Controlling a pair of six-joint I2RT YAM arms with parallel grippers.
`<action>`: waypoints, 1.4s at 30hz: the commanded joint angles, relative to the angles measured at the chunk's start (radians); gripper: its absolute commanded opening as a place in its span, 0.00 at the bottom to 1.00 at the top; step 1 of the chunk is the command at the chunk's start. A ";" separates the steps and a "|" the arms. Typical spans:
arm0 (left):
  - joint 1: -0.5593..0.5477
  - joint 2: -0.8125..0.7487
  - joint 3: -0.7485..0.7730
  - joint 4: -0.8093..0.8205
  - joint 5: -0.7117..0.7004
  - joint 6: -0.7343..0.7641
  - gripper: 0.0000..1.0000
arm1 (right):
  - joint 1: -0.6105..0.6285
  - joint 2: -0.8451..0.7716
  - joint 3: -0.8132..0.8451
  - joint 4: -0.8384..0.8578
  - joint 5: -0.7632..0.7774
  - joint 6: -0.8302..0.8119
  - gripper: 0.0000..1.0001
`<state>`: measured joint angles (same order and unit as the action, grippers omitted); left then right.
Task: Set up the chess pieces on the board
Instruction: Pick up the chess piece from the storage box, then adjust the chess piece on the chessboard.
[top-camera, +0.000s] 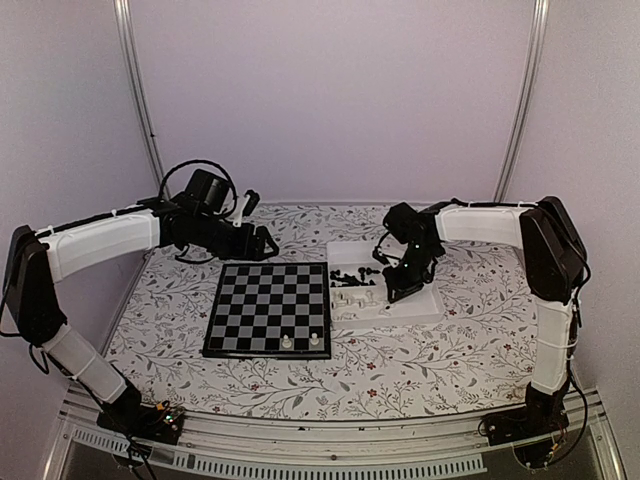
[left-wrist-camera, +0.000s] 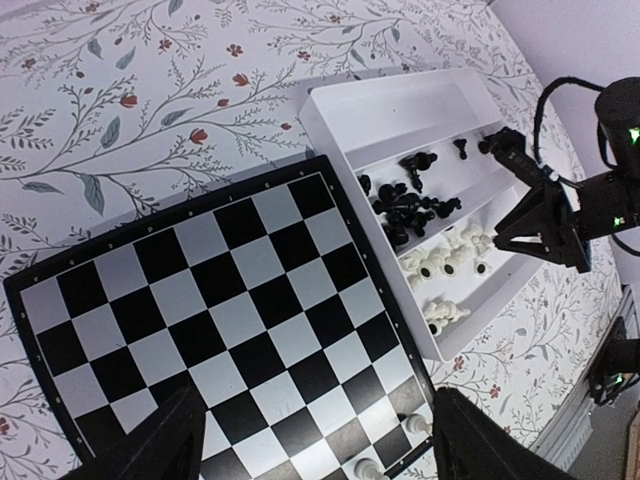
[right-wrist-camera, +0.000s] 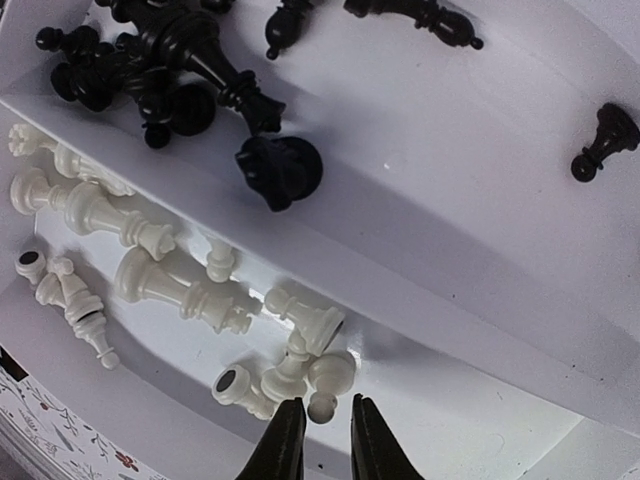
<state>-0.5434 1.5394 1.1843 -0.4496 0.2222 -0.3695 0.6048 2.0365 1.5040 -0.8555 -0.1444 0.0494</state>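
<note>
The right gripper (right-wrist-camera: 323, 440) fingers, narrow around a small white plastic pawn (right-wrist-camera: 328, 378), may squirt it sideways if pinching off-centre; the left gripper (left-wrist-camera: 320, 447) fingers stand wide.

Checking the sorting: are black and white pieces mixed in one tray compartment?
No, black pieces lie in one compartment, white pieces in the other.

Your chess pieces (right-wrist-camera: 165, 280) look like glossy plastic, the white tray (right-wrist-camera: 480, 180) smooth and satiny (plastic too, seemingly), the board (left-wrist-camera: 230, 310) faintly sheened
</note>
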 joint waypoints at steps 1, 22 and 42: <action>-0.012 -0.017 -0.017 0.007 -0.007 0.003 0.80 | 0.003 0.030 0.021 -0.021 0.025 0.014 0.18; -0.012 -0.040 -0.041 0.026 -0.017 0.001 0.80 | 0.078 -0.036 0.133 -0.122 0.091 0.018 0.03; 0.021 -0.153 -0.128 0.022 -0.043 0.029 0.81 | 0.371 0.188 0.433 -0.170 -0.055 -0.002 0.04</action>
<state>-0.5373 1.4254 1.0801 -0.4316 0.1890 -0.3656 0.9661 2.1803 1.8988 -0.9905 -0.1806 0.0578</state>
